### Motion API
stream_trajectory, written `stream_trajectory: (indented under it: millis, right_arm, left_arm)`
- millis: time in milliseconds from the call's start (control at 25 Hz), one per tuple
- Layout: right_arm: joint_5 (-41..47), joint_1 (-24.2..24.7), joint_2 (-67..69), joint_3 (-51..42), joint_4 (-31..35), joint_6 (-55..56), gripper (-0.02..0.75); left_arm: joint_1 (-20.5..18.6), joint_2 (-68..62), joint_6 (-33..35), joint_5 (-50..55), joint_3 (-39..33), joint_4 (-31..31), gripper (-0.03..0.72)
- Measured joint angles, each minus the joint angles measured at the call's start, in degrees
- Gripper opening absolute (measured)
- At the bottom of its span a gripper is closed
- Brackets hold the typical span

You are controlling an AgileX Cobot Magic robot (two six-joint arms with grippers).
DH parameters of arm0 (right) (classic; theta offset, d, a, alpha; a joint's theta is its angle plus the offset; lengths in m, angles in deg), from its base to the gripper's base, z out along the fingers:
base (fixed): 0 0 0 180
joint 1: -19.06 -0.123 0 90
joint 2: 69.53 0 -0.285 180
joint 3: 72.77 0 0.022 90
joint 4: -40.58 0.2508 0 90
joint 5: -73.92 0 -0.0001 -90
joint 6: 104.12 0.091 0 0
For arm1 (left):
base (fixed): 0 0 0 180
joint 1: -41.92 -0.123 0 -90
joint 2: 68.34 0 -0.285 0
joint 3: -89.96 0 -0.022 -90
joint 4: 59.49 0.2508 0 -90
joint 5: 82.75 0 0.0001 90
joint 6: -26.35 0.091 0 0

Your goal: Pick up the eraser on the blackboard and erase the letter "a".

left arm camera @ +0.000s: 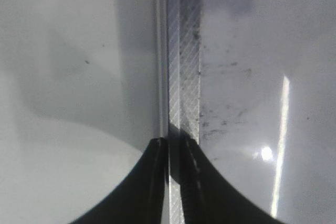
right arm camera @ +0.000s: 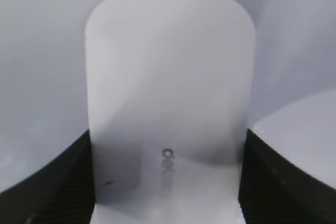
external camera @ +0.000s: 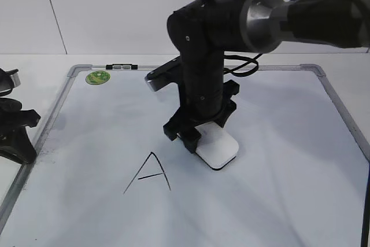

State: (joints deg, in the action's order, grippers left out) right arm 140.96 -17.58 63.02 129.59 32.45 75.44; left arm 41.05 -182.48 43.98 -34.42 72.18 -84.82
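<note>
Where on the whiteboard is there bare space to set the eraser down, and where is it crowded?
Bare: the wide stretch of the whiteboard right of the eraser, out to the right frame, and the patch between the green magnet and the capital A. Crowded: mid-board, where the right gripper clamps the eraser beside the A. The left gripper sits at the left frame.

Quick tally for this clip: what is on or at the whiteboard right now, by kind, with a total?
Eraser: 1, white, between the pads of the right hand, resting on the whiteboard
Round green magnet: 1
Clip on the far frame: 1
Marker letters: 1, a capital A
Total: 4
No lowercase "a" shows in any view.
</note>
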Motion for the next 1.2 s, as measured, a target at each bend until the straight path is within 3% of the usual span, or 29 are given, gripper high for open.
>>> stream_trajectory:
  millis: [320, 720, 1200]
  right_arm:
    - [0.6, 8.4, 0.0, 0.2, -0.5, 0.4, 0.561]
    - [2.7, 11.2, -6.6, 0.2, -1.4, 2.0, 0.561]
    - [3.0, 18.4, -11.3, -1.1, -1.1, 3.9, 0.561]
  left_arm:
    - [0.0, 0.0, 0.0, 0.0, 0.0, 0.0, 0.071]
    - [0.0, 0.0, 0.0, 0.0, 0.1, 0.0, 0.071]
    - [0.0, 0.0, 0.0, 0.0, 0.1, 0.0, 0.074]
